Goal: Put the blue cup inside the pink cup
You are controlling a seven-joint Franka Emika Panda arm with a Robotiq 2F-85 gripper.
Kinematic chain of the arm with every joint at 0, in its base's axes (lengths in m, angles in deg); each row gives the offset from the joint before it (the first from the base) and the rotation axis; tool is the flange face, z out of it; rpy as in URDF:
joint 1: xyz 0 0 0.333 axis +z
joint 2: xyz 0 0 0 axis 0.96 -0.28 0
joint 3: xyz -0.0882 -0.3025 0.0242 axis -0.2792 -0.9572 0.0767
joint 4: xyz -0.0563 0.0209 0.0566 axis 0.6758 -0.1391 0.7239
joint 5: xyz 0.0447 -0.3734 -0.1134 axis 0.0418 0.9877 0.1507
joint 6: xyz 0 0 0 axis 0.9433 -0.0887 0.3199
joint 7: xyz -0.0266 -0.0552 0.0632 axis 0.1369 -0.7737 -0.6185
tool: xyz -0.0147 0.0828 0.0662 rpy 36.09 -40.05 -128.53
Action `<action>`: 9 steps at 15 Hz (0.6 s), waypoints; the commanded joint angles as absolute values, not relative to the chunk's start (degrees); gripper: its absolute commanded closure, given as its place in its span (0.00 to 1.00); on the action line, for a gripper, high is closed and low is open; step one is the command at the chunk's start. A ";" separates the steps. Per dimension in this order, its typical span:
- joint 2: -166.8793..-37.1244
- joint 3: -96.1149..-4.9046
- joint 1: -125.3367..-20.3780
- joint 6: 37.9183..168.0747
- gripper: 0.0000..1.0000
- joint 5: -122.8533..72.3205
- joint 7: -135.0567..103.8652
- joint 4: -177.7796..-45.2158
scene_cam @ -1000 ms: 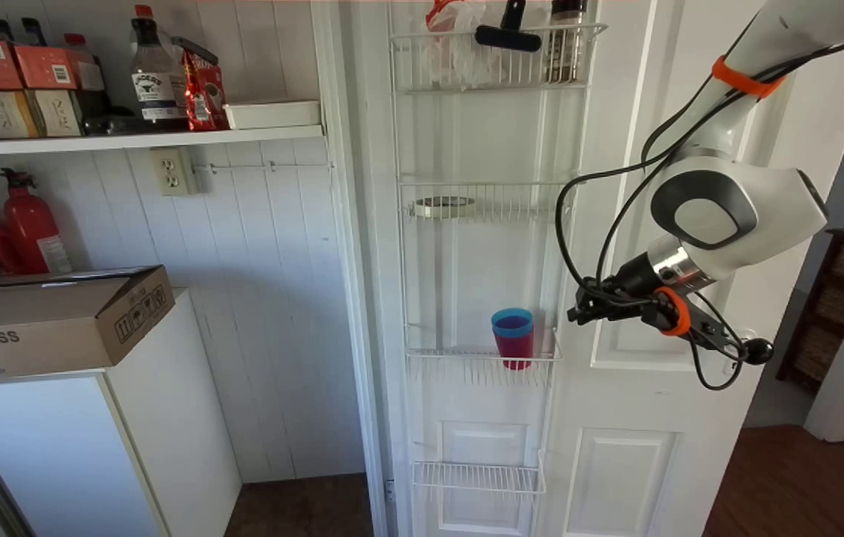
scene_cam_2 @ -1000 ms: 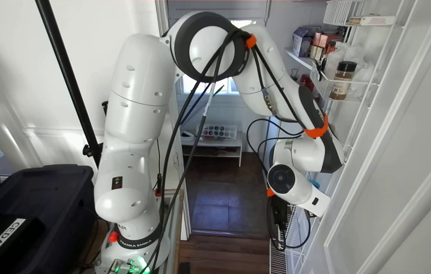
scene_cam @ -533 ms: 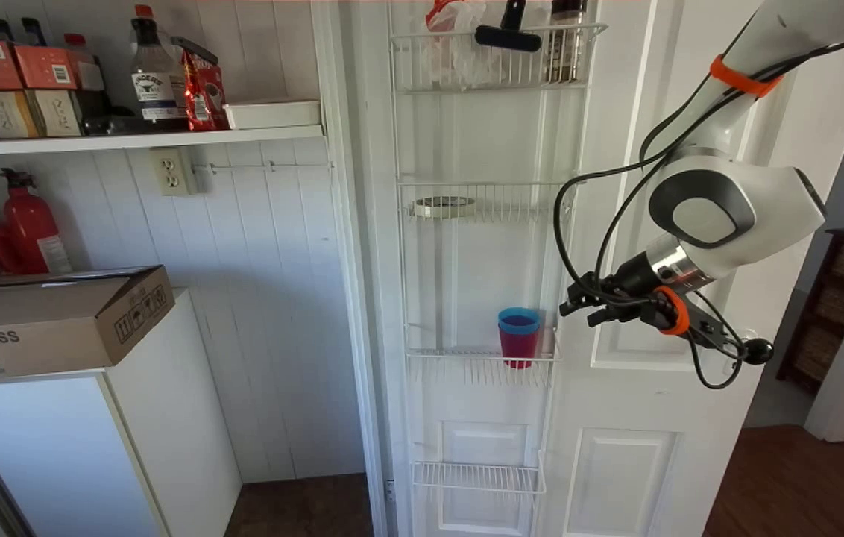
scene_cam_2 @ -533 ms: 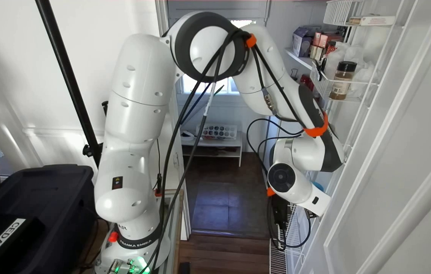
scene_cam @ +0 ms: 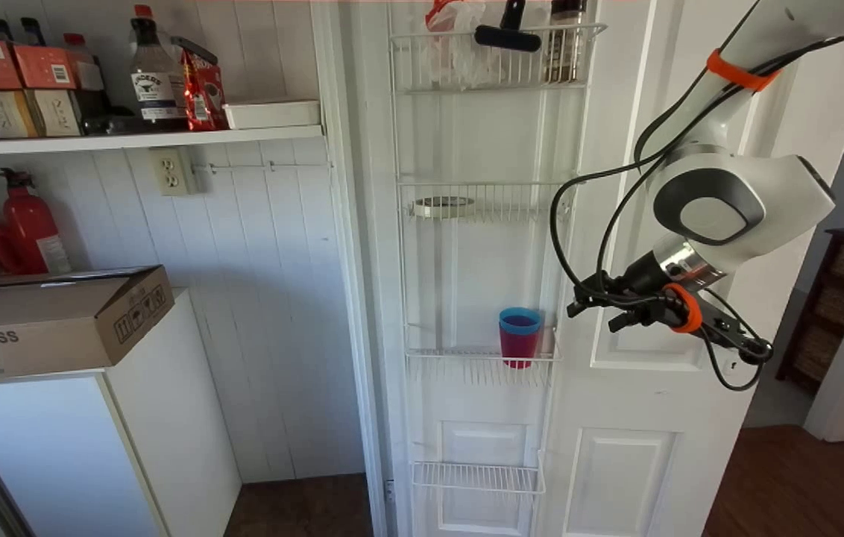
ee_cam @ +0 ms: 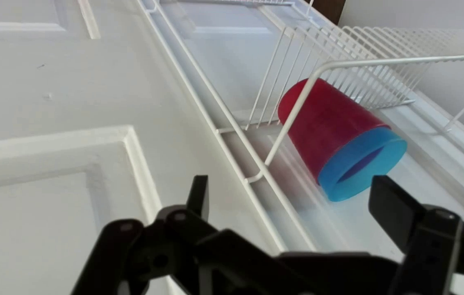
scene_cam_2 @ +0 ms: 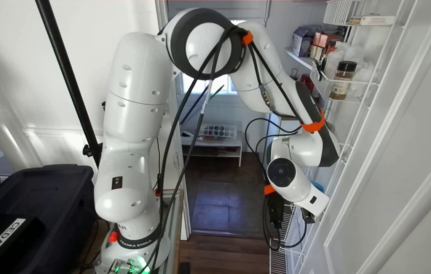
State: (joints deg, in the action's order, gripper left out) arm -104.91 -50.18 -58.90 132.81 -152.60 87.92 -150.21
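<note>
Black fingers [ee_cam: 394,213] sit far apart along the bottom of my wrist view, so I have the gripper [ee_cam: 291,194] spread wide. Beyond them, right of centre, I see the blue cup [ee_cam: 349,157] nested in the pink cup [ee_cam: 326,116], its rim showing as a band past the pink wall. A white wire shelf [ee_cam: 379,62] holds the pair, a bend of its rail crossing in front of the pink. In an exterior view they stand upright below and right of the frame's centre, and my fingers are to their right, near but apart. Above them, near that frame's middle, I see a pale ring [scene_cam: 443,212]. Farther off, at the left edge, I get a cardboard box [scene_cam: 42,321], and at upper left a red-capped bottle [scene_cam: 159,89] and a red packet [scene_cam: 204,97] on a wall shelf [scene_cam: 265,136].
</note>
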 commanded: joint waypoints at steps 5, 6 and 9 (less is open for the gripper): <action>-88.37 -48.18 -60.90 135.59 0.00 -131.56 66.09 -166.62; -86.31 -46.73 -62.78 134.44 0.00 -127.82 61.42 -168.69; -79.91 -46.37 -65.13 129.64 0.00 -119.43 51.97 -173.32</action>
State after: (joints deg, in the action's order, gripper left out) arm -88.61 -47.92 -62.13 133.92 -127.27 61.04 -166.76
